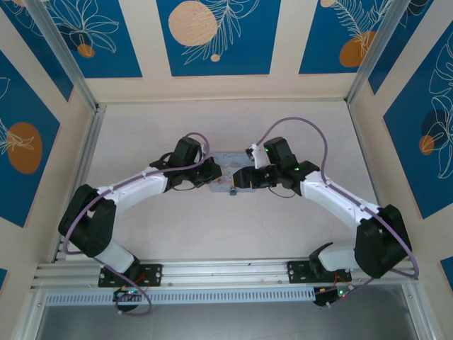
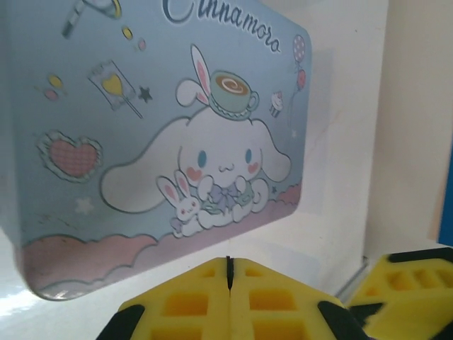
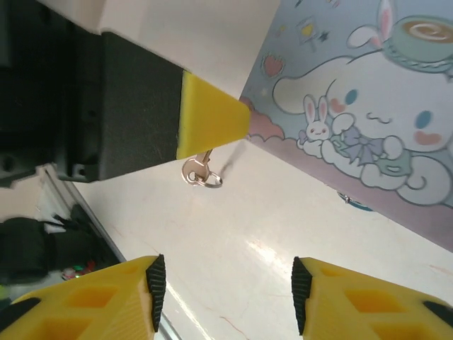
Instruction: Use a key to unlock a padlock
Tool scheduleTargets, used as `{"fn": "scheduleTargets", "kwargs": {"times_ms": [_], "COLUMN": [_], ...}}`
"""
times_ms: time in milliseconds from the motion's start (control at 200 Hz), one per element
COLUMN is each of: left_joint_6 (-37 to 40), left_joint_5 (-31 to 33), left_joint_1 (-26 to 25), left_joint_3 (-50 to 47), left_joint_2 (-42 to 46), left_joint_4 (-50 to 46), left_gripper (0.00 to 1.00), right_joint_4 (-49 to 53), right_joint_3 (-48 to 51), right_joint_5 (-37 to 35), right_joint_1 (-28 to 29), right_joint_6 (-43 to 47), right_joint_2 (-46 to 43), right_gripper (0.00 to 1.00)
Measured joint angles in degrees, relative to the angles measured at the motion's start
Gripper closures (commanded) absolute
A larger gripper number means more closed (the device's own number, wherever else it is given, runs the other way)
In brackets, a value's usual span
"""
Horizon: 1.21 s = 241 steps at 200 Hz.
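Nearest in the right wrist view, the right gripper (image 3: 223,301) is seen with its jaws standing apart. Nothing is held between them, and only bare table (image 3: 283,234) lies in the gap, short of the pale blue tin (image 3: 396,177).

Just beyond, between that gripper and the tin, the left gripper (image 2: 228,283) is found pressed fully closed. In its own wrist view a thin dark sliver is pinched in the seam between the yellow pads. From the right wrist view, the key (image 3: 200,170) is seen poking out from under the yellow fingertip. Its small ring hangs free, well above the table and just beside the tin's pink-bordered edge.

Farther on, the tin lies flat with its cartoon print facing up, and both grippers are gathered above it.

The padlock cannot be picked out with certainty. A small dark piece (image 3: 350,200) is noticed at the tin's edge; it may belong to the padlock, but it is too small to tell.

The task is judged to be at an early stage. The key is gripped and lifted, which counts as done. Left to do are aligning the key with the keyhole, inserting it, turning it, and freeing the shackle. The free gripper will probably be needed to steady the lock.
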<state>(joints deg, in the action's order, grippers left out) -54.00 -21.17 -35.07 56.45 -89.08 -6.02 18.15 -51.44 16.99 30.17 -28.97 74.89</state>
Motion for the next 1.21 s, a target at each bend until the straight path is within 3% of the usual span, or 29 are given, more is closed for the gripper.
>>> {"fn": "scheduleTargets", "kwargs": {"times_ms": [170,390,680,925,1205], "left_joint_6": [3.65,4.66,-1.22,-7.98,-11.65], "left_joint_5": [3.50,5.64,10.43,16.61,19.80], "left_joint_1": [0.00,0.00,0.00,-0.11,-0.48], "left_joint_3": [0.07,-1.77,-9.31,-14.10,-14.95], "left_joint_2": [2.03,4.96,7.43,9.49,10.67], "left_joint_4": [0.15,7.63,21.35,30.45,35.71], "left_gripper": [1.00,1.00,1.00,1.00,1.00], "right_joint_4": [-9.01,-21.07,-40.83,-53.00,-64.50], "right_joint_3": [5.64,10.25,14.73,15.06,13.11], "right_joint_5": [2.12,3.43,2.23,-0.61,-1.16], "right_joint_1": [-1.29,-0.85,-0.20,0.24,1.49], "right_joint_6": [-10.56,-20.52,-31.63,-39.32,-46.75], "right_joint_2": [-3.10,-2.51,-1.46,3.52,12.92], "right_gripper": [0.42,0.33,0.26,0.44,0.53]}}
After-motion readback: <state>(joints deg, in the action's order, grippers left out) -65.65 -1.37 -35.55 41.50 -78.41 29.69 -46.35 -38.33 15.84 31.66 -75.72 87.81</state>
